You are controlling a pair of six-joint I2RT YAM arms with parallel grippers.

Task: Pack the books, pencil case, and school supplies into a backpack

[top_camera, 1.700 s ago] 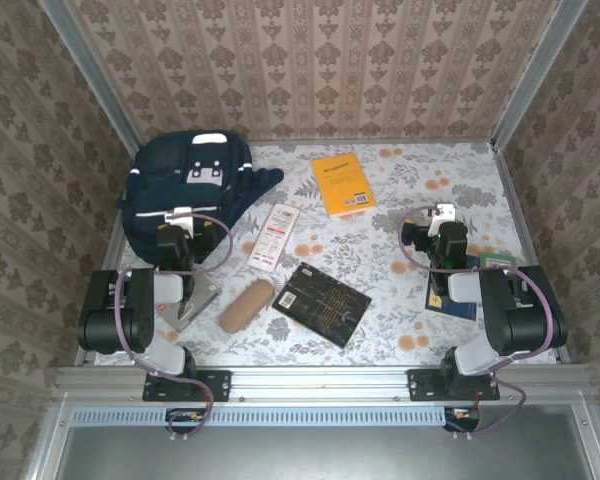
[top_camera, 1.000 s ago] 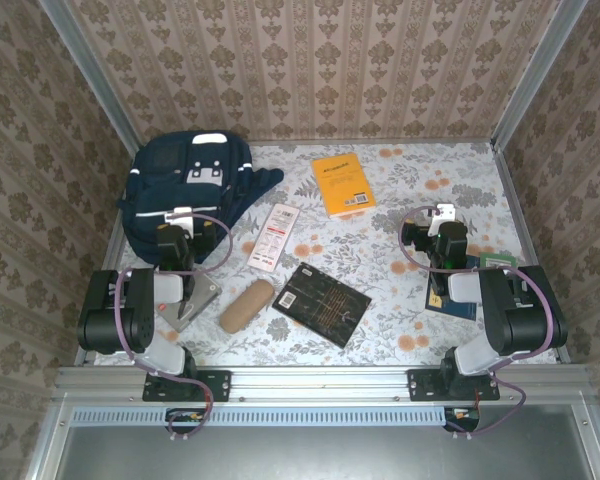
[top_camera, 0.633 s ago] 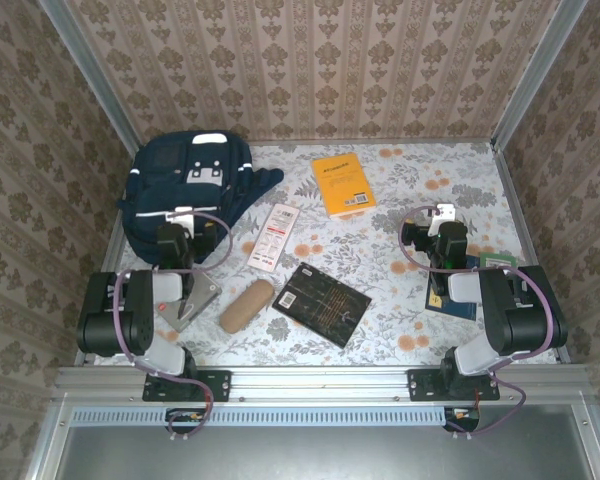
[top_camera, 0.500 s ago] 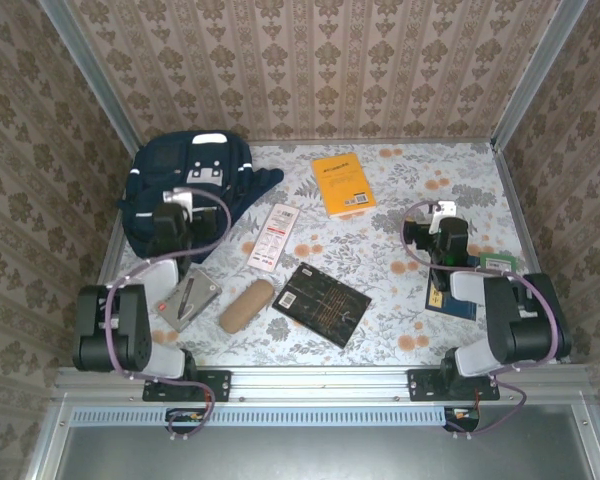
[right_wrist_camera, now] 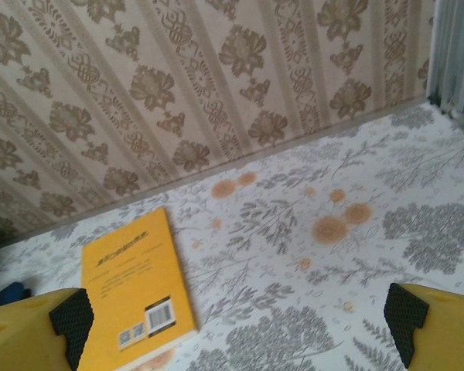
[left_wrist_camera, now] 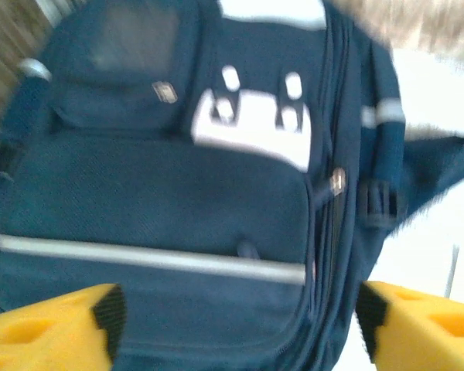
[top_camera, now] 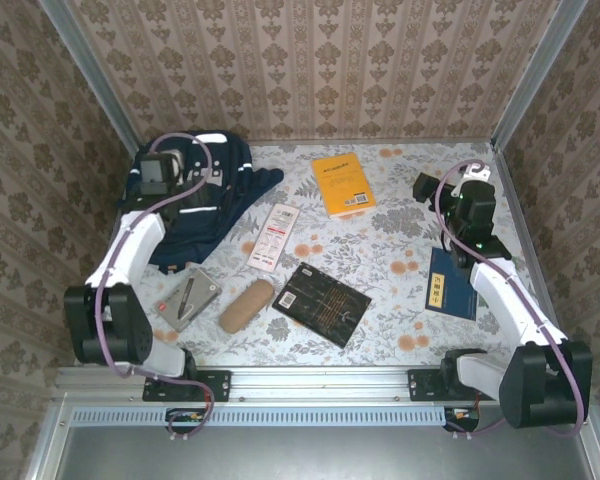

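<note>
- Broadly, the worktop is carrying every item loose, and nothing is looking packed yet, so the task is sitting at its first step: getting the bag open.
- The backpack is lying flat in the far left corner with its front pocket facing up.
- The left jaws are hanging over that front panel, with the yellow fingers standing wide apart and nothing between them.
- The orange-yellow book is lying at the far middle, the black book near the centre front, and the dark blue book on the right beside the right arm.
- The right jaws are gaping too and holding nothing, and they are looking across bare cloth toward the orange-yellow book.
- The pencil case is resting between the black book and the grey angular piece, apart from both.
- The white packet is lying just beyond the pencil case, near the backpack's edge.
- The zip pull is showing on the bag's right side. The wrist view is blurring, but the zip seems to be running closed.
- Judging from that, the next move is calling for the left jaws to be narrowing onto the small pull and drawing it along the track, probably with the bag being steadied so the soft fabric is not dragging along.
</note>
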